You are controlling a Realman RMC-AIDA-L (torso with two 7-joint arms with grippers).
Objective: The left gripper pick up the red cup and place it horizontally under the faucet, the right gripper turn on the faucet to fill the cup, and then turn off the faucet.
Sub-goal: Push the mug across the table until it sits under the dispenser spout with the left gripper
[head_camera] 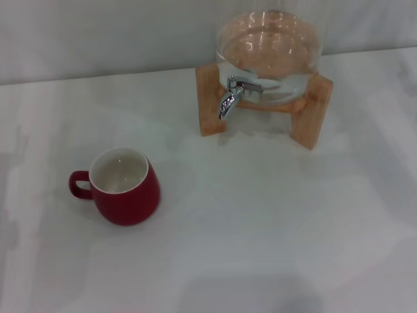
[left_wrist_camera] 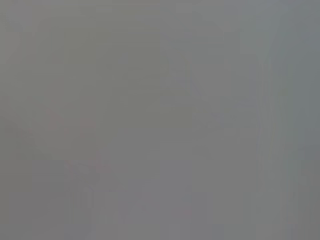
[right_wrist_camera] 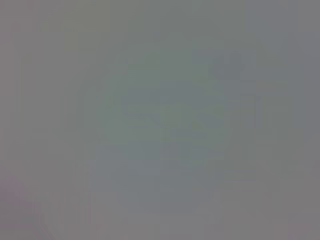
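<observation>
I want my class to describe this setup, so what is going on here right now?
Nothing is being handled yet. The red cup stands upright on the white table, handle to the robot's left, well apart from the faucet. The faucet sits on a glass jar held in a wooden stand. Neither gripper is in view, and both wrist views show only plain grey.

Dark-red cup (head_camera: 124, 190) w/ white inside, lower left of head view; chrome faucet (head_camera: 229, 99) on clear glass jar (head_camera: 268, 49), light wood stand (head_camera: 311, 112), upper right; white table (head_camera: 273, 222)
</observation>
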